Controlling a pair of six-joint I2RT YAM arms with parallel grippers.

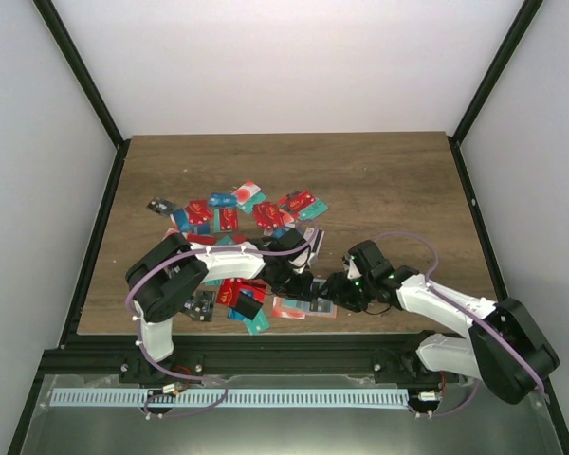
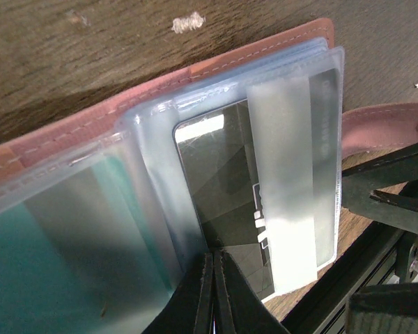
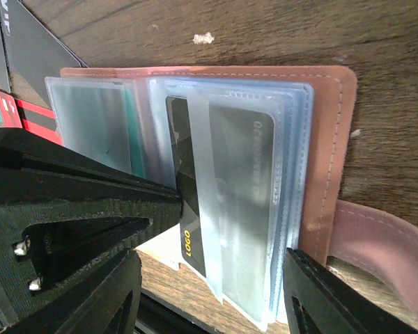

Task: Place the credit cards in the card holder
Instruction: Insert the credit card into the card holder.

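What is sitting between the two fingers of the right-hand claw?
Clear sleeves of the open card holder, one holding a black card, fill that gap; the right wrist view shows it.

Card holder (image 1: 305,308) lay open on table (image 1: 389,180), close to near edge, about midway along it. Cards sat in sleeves inside. Loose credit cards (image 1: 237,218) spread behind holder and to its left, toward table centre.

Left jaws pinched together, right jaws parted
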